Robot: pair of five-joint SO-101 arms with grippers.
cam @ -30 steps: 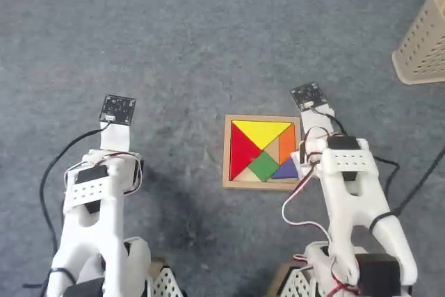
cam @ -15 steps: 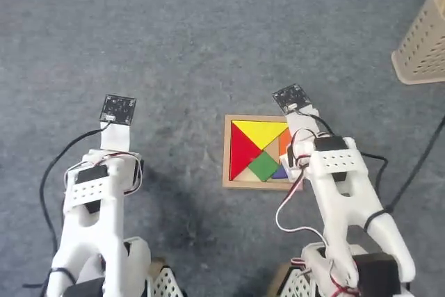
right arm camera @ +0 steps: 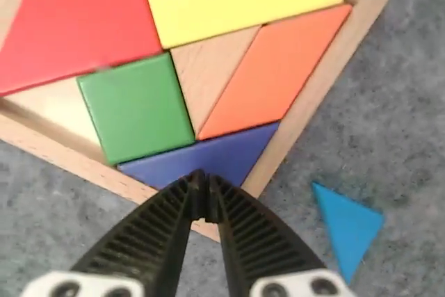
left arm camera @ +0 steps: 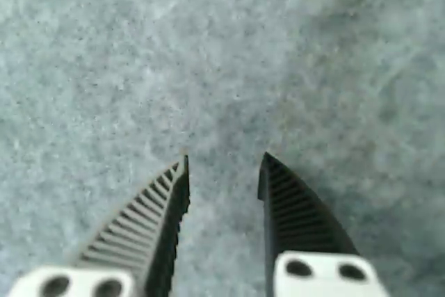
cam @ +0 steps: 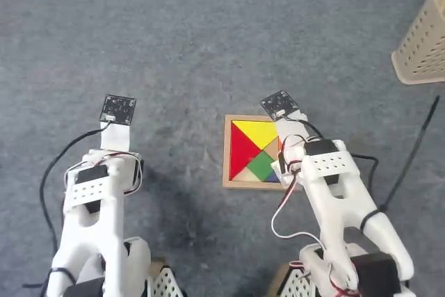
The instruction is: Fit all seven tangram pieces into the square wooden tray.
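- The square wooden tray (cam: 228, 151) lies on the grey carpeted surface (cam: 181, 53) in front of the right arm (cam: 327, 172).
- Inside the tray, a red triangle (cam: 243, 149) and a yellow triangle (cam: 259, 132) meet along a diagonal, with a green square (cam: 262, 165) touching both at its corner.
- The right wrist view adds an orange parallelogram (right arm camera: 278, 67) along one tray wall and a dark blue triangle (right arm camera: 201, 158) against the next wall, both seated flat.
- Two pale wood-coloured triangular patches (right arm camera: 205, 74) sit beside the green square; whether they are pieces or bare tray floor cannot be told.
- A light blue triangle (right arm camera: 348, 224) lies on the surface just outside the tray, apart from its rim.
- The right gripper (right arm camera: 201, 179) hangs with its fingers pressed together and holding nothing, tips over the tray rim next to the dark blue triangle.
- Over the last second the right arm has swung across the tray in the high view, and it now covers the orange and dark blue pieces that showed before.
- The left gripper (left arm camera: 222, 165) has its fingers spread over bare surface, well apart from the tray; the left arm (cam: 104, 179) has not shifted.
- A beige perforated basket (cam: 423, 39) stands at the far right edge.
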